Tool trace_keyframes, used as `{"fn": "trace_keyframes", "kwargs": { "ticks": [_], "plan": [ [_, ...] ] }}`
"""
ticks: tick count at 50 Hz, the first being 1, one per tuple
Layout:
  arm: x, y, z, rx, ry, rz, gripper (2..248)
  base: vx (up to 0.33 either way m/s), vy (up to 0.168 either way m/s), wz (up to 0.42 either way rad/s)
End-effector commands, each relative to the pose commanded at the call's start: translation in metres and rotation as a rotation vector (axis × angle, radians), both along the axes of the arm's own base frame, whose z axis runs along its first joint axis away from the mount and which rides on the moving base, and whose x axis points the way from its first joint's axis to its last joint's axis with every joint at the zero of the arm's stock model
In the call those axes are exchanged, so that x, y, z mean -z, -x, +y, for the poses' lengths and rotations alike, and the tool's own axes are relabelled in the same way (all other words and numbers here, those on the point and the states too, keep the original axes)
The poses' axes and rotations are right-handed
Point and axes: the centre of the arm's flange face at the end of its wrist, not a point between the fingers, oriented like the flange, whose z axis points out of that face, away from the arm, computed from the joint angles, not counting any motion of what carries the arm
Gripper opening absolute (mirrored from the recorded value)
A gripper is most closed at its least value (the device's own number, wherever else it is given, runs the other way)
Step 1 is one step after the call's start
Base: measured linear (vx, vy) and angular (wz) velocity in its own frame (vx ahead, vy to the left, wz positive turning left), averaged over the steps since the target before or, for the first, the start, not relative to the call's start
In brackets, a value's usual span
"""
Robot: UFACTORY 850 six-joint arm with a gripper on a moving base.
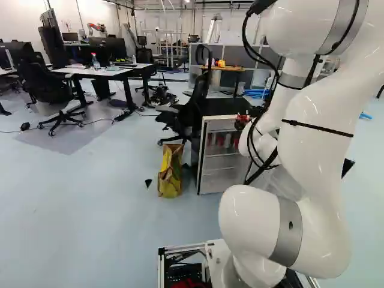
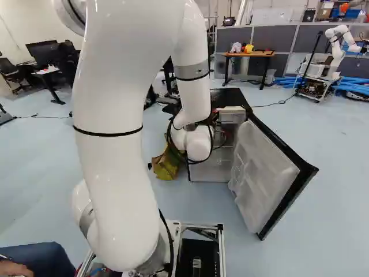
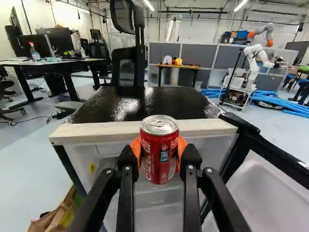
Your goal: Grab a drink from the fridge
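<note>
Beside the arm in the left base view, my gripper (image 1: 243, 120) shows small and partly hidden at the height of the fridge top. In the wrist view the gripper (image 3: 159, 157) is shut on a red drink can (image 3: 159, 150), an orange pad against each side. The can is upright, in front of the top front edge of the fridge (image 3: 145, 126). The fridge door (image 2: 266, 173) stands wide open in the right base view. Several red and pale drinks (image 1: 227, 140) stand on an upper shelf inside, seen in the left base view.
A yellow-brown bag (image 1: 170, 171) stands on the floor beside the fridge, with an office chair (image 1: 191, 114) behind it. Desks (image 1: 114, 73) are farther off. Another robot (image 2: 339, 49) stands near grey partitions and blue tubes. Part of a person (image 2: 40, 259) shows close by the base.
</note>
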Motion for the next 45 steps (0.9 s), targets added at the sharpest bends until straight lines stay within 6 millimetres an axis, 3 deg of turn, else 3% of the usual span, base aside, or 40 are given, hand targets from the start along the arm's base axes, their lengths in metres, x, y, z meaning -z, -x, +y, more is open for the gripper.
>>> {"fn": "trace_keyframes", "kwargs": {
  "ticks": [45],
  "plan": [
    [-0.040, -0.069, -0.022, -0.034, 0.073, -0.124, 94, 0.000, 0.000, 0.000]
  ]
}}
